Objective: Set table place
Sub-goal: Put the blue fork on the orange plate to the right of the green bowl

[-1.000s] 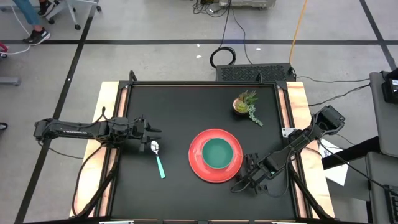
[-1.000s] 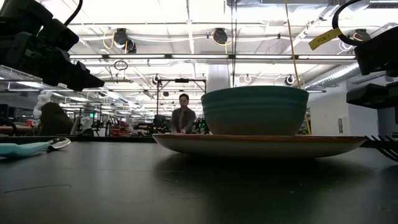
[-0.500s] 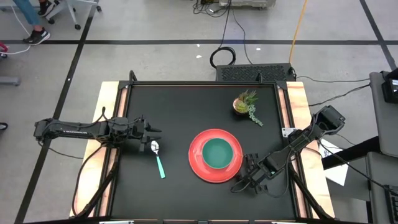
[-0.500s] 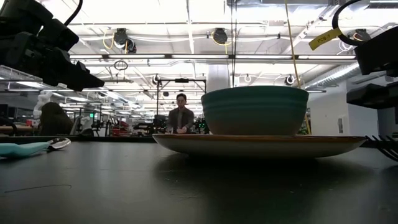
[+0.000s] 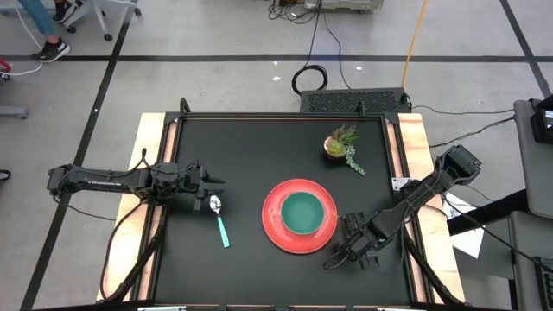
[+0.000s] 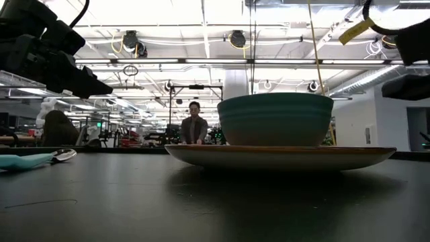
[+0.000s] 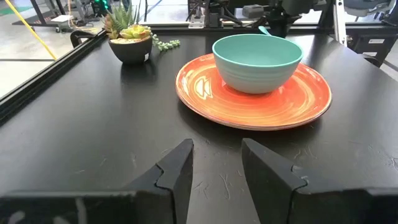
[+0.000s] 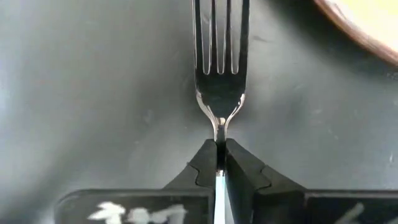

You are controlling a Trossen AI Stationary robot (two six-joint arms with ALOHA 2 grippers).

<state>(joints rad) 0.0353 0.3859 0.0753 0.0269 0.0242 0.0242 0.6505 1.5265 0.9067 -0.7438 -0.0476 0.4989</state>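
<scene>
Two grippers work the black table (image 5: 259, 147): near right, the right gripper (image 8: 219, 163) pinches the fork (image 8: 219, 68) just beside the red plate (image 5: 276, 229) holding the teal bowl (image 5: 301, 212); left, the left gripper (image 7: 216, 163) stands spread by the spoon (image 5: 219, 220); far right, a plant (image 5: 340, 143).

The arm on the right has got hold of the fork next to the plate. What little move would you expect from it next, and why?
Probably lowering the fork onto the table beside the red plate and letting go. The right hand is shut on the fork's neck, tines over bare tabletop just off the plate's rim. The spoon already lies on the plate's other side, and the bowl sits on the plate.
</scene>
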